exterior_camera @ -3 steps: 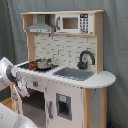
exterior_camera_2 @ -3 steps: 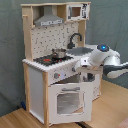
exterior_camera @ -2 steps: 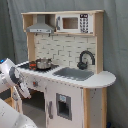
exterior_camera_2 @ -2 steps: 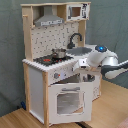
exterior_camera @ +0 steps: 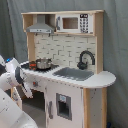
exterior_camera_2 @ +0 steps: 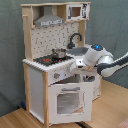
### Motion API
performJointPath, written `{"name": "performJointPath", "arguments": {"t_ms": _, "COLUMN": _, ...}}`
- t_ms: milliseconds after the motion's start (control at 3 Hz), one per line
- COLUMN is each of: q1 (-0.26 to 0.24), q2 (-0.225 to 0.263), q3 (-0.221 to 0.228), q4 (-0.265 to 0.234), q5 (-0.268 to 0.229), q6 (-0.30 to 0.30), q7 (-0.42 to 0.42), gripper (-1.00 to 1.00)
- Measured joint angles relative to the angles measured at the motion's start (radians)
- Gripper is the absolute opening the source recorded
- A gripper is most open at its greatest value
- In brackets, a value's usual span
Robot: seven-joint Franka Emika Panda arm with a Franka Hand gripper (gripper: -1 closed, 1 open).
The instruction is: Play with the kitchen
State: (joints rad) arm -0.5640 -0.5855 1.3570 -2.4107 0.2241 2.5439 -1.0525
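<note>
In the second exterior view the oven door (exterior_camera_2: 70, 100) of the kitchen (exterior_camera_2: 55, 70) hangs ajar, its window facing the camera. Just above the door, the robot arm (exterior_camera_2: 102, 59) reaches in from the second exterior view's right, its pincer (exterior_camera_2: 80, 75) at the front edge of the surface; I cannot tell whether it is wide or narrow. The kitchen stands upright on the wooden floor (exterior_camera_2: 110, 107), long axis vertical. Further back, a pot (exterior_camera_2: 59, 52) sits on the stovetop, then the black faucet (exterior_camera_2: 74, 39), with hood (exterior_camera_2: 49, 20) and microwave (exterior_camera_2: 76, 11) above.
</note>
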Motion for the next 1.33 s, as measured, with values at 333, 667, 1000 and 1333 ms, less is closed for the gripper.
{"name": "performJointPath", "arguments": {"t_ms": 333, "q1": -0.052, "q2": 0.043, "q3": 0.055, "q4": 0.029, "q5": 0.000, "q6": 0.010, "q7": -0.006, "gripper": 1.00}}
{"name": "performJointPath", "arguments": {"t_ms": 667, "q1": -0.060, "q2": 0.047, "q3": 0.059, "q4": 0.032, "q5": 0.000, "q6": 0.011, "q7": -0.009, "gripper": -1.00}}
{"name": "performJointPath", "arguments": {"t_ms": 1000, "q1": -0.127, "q2": 0.088, "q3": 0.103, "q4": 0.052, "q5": 0.000, "q6": 0.011, "q7": -0.054, "gripper": -1.00}}
{"name": "performJointPath", "arguments": {"t_ms": 1333, "q1": -0.170, "q2": 0.127, "q3": 0.194, "q4": 0.052, "q5": 0.000, "q6": 0.011, "q7": -0.059, "gripper": -1.00}}
